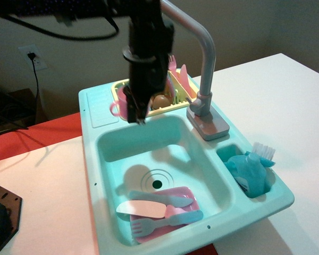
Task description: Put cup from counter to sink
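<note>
The small pink cup point(118, 109) hangs in my black gripper point(135, 112), which is shut on it; only its left side and handle show past the fingers. The cup is held above the sink unit's back rim, right of the ribbed patch on the teal counter point(100, 102). The deep teal sink point(117, 149) lies just in front and below, with its ringed drain hole point(157, 184). The arm comes down from the top of the view and hides part of the rack behind it.
A yellow rack point(175, 105) with toy dishes stands behind the basin. The grey faucet point(204, 58) rises at the right. A pink plate point(187, 195) with two knives and a fork lies in the basin's front. A blue bottle point(250, 172) and a brush fill the side compartment.
</note>
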Tool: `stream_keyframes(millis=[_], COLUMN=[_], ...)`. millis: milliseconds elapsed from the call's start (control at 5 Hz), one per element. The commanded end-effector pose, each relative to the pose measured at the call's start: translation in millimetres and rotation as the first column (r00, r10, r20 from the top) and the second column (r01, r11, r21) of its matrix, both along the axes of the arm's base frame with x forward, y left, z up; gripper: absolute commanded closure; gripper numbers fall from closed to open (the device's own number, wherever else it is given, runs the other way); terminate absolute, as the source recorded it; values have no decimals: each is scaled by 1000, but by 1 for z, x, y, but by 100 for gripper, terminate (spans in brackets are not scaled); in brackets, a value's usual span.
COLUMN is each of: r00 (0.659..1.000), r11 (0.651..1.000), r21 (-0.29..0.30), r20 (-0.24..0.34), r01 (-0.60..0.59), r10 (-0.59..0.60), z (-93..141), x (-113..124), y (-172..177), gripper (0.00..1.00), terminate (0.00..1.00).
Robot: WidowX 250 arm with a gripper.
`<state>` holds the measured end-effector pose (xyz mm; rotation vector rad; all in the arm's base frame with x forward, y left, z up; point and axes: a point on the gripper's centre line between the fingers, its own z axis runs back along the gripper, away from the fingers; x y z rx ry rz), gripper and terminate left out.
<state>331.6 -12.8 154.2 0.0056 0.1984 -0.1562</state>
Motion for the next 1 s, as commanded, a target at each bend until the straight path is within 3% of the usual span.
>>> stream_keyframes(millis=[0,400,600,800], r00=[1000,1000,999,996], r11=[1000,999,997,993], r21=[-5,44,71,101], r20=[17,-26,-49,-62], r01=[3,-4,-14,-55], r10=[-2,5,17,61], z=[-25,-76,-79,-70], x=[15,18,14,8], y=[-20,-23,-16,-9], gripper=[100,100,0,0], terminate=[0,0,0,0])
